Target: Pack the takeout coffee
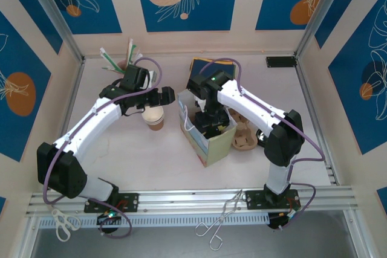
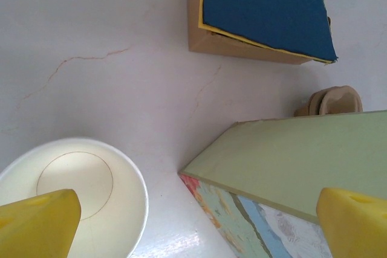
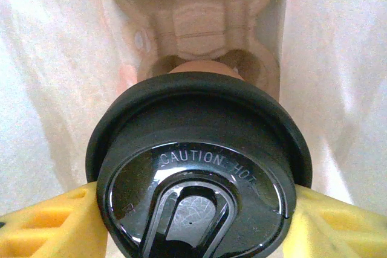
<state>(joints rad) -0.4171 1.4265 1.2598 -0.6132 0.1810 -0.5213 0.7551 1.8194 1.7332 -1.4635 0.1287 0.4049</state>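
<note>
The right gripper (image 3: 193, 225) has its yellow padded fingers (image 3: 42, 225) part-way closed against opposite sides of the takeout coffee (image 3: 196, 167), a small brown paper cup under a round black plastic lid, and grips it just below the lid's rim. The cup is down inside the tall printed paper bag (image 1: 213, 146) with the pale green side, and the bag's white inner walls sit close on both flanks. Deeper in the bag lies a moulded brown pulp cup holder (image 3: 202, 22). From this angle I can't tell whether the cup's base has reached a socket or hangs above it.

I'd judge the step in hand is lowering and seating. Keep the cup upright, centre it over a socket, go straight down, and let go only once it bears its own weight. The bag walls allow little sideways play, so the fingers should spread only slightly and the wrist should rise straight out past the bag's top edge.

Outside the bag, off its left side, the left gripper (image 2: 193, 225) hangs spread wide and empty above a lidless paper cup, white inside (image 2: 78, 191), near the bag's corner
</note>
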